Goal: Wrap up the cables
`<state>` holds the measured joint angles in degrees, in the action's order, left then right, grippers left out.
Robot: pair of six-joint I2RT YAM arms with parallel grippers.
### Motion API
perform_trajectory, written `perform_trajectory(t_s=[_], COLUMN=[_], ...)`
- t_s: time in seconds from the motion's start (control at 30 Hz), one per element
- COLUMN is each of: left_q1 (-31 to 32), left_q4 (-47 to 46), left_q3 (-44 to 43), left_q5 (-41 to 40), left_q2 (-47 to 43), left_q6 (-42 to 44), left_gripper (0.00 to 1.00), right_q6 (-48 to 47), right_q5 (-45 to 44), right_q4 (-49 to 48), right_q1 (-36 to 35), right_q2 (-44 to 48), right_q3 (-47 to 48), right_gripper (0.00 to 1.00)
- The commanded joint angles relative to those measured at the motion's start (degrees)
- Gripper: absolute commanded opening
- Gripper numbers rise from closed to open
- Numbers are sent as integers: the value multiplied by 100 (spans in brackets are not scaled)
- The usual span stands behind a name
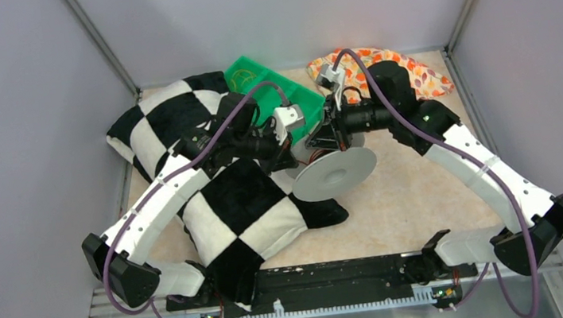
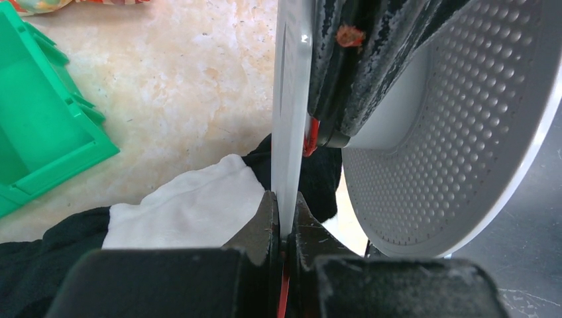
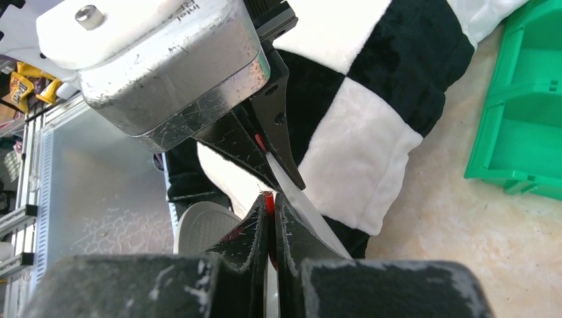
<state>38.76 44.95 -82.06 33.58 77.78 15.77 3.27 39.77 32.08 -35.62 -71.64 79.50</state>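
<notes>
Jaws of left gripper [image 2: 285, 204] pinch the rim of the white spool [image 1: 335, 175], jaws of right gripper [image 3: 270, 199] are pressed together w/ a red bit at the tips, prob. the cables [image 2: 309, 138], so this thin wire can slip out & go slack if the spool tilts.

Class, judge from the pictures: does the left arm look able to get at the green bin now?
Probably not yet. The left arm has its jaws shut on the flange of the white spool. The green bin lies close beside it with nothing between, so letting go should free it.
</notes>
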Motion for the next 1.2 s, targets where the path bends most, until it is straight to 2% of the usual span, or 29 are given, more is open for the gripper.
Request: perform_trajectory(t_s=[0.0, 0.4, 0.53, 0.7, 0.77, 0.83, 1.03, 1.17], left_q1=[-9, -9, -5, -7, -6, -7, -6, -7], left_q4=[-827, -757, -823, -861, -869, -889, -1140, -1859], left_q3=[-170, -175, -180, -179, -166, -136, 95, 642], left_q5=[405, 764, 793, 756, 736, 745, 535, 654], left_q2=[-117, 62, 106, 119, 110, 106, 57, -270], left_q6=[-255, 41, 26, 24, 32, 31, -53, -6], left_gripper=[0, 0, 0, 0, 0, 0, 0, 0], right_q6=[-223, -1024, -1050, -1039, -1047, -1055, -955, -876], right_q5=[251, 496, 541, 525, 501, 471, 136, 143], right_q4=[18, 909, 1043, 1038, 1033, 1016, 788, 689], right_q1=[-95, -92, -89, -94, -95, -94, -100, -86], right_q2=[-77, -179, -239, -237, -226, -185, 75, 183], right_q3=[17, 408, 491, 478, 474, 457, 246, 119], right_gripper=[0, 0, 8, 9, 8, 0, 0, 0])
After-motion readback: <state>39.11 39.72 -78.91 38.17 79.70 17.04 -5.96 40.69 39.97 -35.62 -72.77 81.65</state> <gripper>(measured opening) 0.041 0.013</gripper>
